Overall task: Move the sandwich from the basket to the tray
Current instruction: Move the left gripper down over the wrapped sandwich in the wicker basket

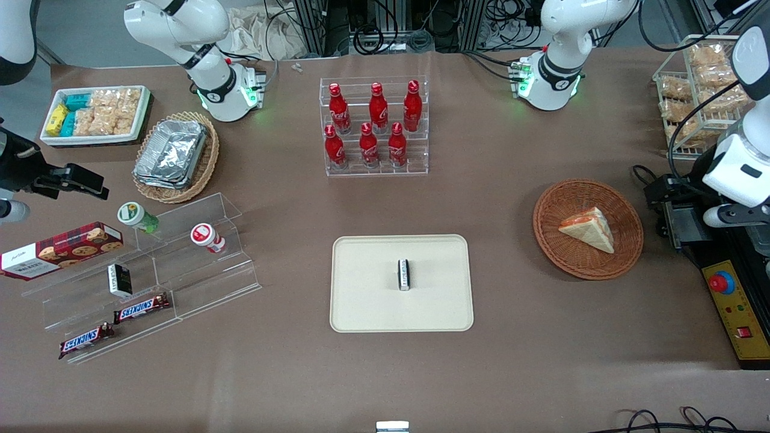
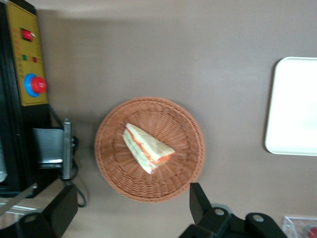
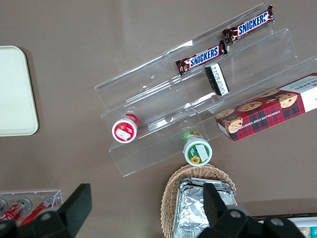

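Observation:
The sandwich (image 1: 589, 230), a pale bread wedge with orange and green filling, lies in the round reddish-brown basket (image 1: 553, 252) toward the working arm's end of the table. The cream tray (image 1: 367, 300) lies flat at the table's middle, with a small black-and-white packet (image 1: 404, 275) on it. My left gripper (image 1: 743, 213) hangs high above the table's end, beside the basket. In the left wrist view the gripper (image 2: 130, 196) is open and empty, its fingers (image 2: 195, 198) wide apart by the basket (image 2: 188, 163) rim, clear of the sandwich (image 2: 147, 148). The tray (image 2: 294, 109) edge shows there too.
A control box with a red button (image 1: 720, 282) and a metal block (image 1: 680, 224) sit beside the basket at the table's end. A wire rack of snacks (image 1: 692, 90) stands farther back. A rack of red bottles (image 1: 374, 126) stands farther from the camera than the tray.

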`<act>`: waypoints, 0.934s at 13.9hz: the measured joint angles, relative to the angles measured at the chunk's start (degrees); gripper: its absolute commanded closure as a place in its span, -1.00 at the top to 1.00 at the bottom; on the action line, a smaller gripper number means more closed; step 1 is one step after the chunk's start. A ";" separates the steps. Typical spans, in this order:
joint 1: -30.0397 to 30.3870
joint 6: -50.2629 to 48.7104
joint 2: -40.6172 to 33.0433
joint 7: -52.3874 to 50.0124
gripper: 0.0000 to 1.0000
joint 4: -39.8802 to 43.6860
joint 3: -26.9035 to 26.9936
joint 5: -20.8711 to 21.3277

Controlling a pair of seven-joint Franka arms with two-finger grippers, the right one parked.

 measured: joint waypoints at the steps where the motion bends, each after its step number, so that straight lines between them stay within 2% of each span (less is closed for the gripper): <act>1: 0.04 -0.25 0.00 0.00 0.99 0.01 0.05 -0.46; 8: 0.51 -1.70 0.37 -0.82 0.99 -1.83 0.90 -0.88; 11: 3.32 7.25 -0.49 -3.51 0.90 -10.24 1.98 -0.87; 13: 4.22 17.39 -2.37 -11.33 0.81 -19.21 2.09 -0.87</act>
